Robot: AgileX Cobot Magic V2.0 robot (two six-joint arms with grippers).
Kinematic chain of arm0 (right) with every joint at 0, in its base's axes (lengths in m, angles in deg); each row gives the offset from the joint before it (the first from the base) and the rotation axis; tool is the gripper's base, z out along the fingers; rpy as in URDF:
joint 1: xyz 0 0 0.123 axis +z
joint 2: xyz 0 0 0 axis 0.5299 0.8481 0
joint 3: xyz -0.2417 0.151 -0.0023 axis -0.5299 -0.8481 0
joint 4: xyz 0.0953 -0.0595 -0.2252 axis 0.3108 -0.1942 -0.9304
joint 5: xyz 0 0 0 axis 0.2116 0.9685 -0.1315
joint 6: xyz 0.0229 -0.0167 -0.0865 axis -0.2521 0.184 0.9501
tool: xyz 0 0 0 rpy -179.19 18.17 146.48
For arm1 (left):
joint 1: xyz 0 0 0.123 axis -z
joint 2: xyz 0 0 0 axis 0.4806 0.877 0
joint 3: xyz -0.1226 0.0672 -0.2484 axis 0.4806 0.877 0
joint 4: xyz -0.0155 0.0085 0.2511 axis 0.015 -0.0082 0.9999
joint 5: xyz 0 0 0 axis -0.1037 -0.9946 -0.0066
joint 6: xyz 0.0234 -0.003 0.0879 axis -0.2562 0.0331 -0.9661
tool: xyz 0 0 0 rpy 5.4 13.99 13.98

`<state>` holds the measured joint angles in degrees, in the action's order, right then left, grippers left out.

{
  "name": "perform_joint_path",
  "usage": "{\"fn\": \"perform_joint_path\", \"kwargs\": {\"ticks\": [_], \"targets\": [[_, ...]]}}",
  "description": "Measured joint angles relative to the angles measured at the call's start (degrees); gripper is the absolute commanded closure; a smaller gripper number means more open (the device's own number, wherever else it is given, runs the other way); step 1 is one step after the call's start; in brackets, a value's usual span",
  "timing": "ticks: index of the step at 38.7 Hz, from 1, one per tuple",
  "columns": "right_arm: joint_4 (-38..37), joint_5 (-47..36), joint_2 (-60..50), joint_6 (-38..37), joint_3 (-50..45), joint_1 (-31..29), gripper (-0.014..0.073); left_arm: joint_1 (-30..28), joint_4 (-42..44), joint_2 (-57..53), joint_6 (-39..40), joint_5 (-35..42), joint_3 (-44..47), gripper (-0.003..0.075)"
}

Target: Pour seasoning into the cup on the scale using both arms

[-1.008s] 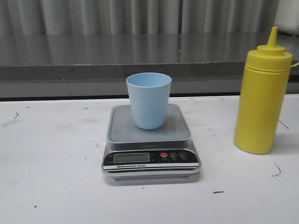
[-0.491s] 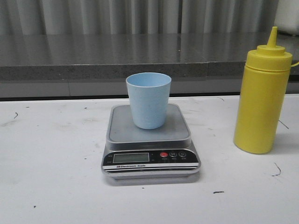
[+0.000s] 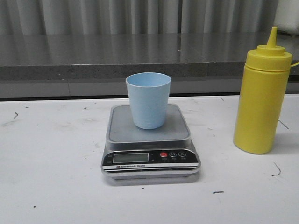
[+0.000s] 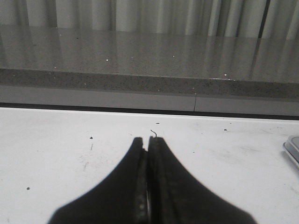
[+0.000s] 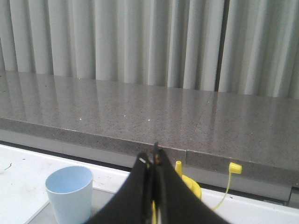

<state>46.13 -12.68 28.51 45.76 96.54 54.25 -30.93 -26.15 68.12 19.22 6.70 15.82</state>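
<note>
The light blue cup point(image 3: 149, 100) stands upright on the silver-grey scale point(image 3: 149, 140) at the table's middle. The tall yellow seasoning bottle point(image 3: 261, 95) stands upright at the right, apart from the scale. Neither gripper shows in the front view. In the left wrist view my left gripper point(image 4: 148, 140) is shut and empty over bare white table; the scale's corner point(image 4: 293, 148) shows at the side. In the right wrist view my right gripper point(image 5: 151, 158) is shut and empty, above and in front of the bottle's nozzle point(image 5: 179, 169). The cup point(image 5: 70, 191) is beside it.
A grey speckled counter ledge point(image 3: 117, 56) runs along the back of the white table point(image 3: 51, 154), with ribbed grey panels behind. The bottle's small yellow tethered cap point(image 5: 235, 168) hangs off its side.
</note>
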Motion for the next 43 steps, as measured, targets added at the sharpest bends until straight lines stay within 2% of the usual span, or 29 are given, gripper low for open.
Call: {"fn": "perform_joint_path", "kwargs": {"ticks": [28,35,39,43], "targets": [[-0.5,-1.0,0.0,0.0,-0.8,0.0,0.0713,0.0,0.0,0.0,0.0,0.0,0.0,0.0740],[-11.9,-1.9,-0.3,-3.5,-5.2,-1.4,0.0713,0.0,0.0,0.0,0.0,0.0,0.0,0.0740],[-17.1,-1.9,-1.2,-9.2,-8.5,-5.6,0.0713,0.0,0.0,0.0,0.0,0.0,0.0,0.0740],[-19.2,-1.4,-3.2,-15.6,-11.5,-10.9,0.0713,0.0,0.0,0.0,0.0,0.0,0.0,0.0740]]}}
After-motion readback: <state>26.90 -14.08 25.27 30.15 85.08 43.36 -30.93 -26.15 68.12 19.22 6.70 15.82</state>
